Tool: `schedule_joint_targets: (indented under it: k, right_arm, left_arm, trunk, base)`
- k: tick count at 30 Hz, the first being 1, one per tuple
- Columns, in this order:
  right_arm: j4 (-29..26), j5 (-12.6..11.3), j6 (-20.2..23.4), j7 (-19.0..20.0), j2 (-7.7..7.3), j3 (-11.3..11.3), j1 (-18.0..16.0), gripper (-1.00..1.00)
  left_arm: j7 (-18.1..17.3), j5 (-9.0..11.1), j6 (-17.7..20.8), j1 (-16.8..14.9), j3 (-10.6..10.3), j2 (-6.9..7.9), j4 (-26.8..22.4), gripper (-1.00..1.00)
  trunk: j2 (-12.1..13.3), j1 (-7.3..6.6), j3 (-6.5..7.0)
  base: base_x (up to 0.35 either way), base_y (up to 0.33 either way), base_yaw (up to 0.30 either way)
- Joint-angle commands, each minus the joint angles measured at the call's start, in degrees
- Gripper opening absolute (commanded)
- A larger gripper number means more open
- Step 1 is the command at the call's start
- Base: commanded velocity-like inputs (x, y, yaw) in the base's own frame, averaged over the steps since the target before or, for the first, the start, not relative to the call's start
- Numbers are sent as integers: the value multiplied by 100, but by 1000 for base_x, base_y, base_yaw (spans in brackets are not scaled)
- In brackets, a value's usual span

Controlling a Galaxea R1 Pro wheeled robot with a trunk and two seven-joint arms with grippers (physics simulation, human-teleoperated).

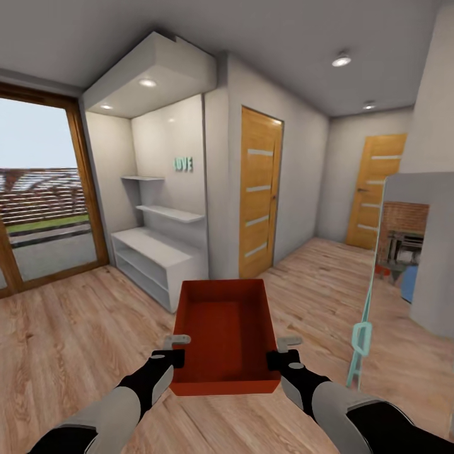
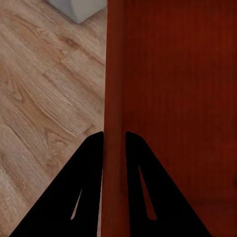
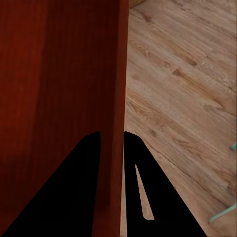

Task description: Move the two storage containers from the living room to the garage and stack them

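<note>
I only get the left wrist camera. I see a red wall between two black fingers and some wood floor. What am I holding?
Observer: An orange-red storage container, open on top and empty inside. The left gripper pinches its left wall.
Operator: Is my other gripper helping?
Observer: Yes. The right gripper pinches the opposite wall, so the bin hangs between both arms above the wood floor.
Operator: What's ahead of me?
Observer: A white shelf unit ahead to the left, and an orange-wood door with pale stripes, closed, just right of it.
Operator: Any other door?
Observer: A second striped door further right, down the hallway.
</note>
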Motion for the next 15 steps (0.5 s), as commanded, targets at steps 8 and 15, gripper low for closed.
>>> schedule_joint_targets:
  k: [8,15]
  right_arm:
    - [7,11,-24,-11,24,-180,-6,-100]
    - [7,11,-23,-13,24,-180,-6,-100]
  left_arm:
    - [59,310,39,-4,194,-5,-24,-100]
    - [59,310,39,-4,194,-5,-24,-100]
  trunk:
    - [-5,4,-8]
    - [-5,4,-8]
  base:
    - [325,0,0]
    - [325,0,-32]
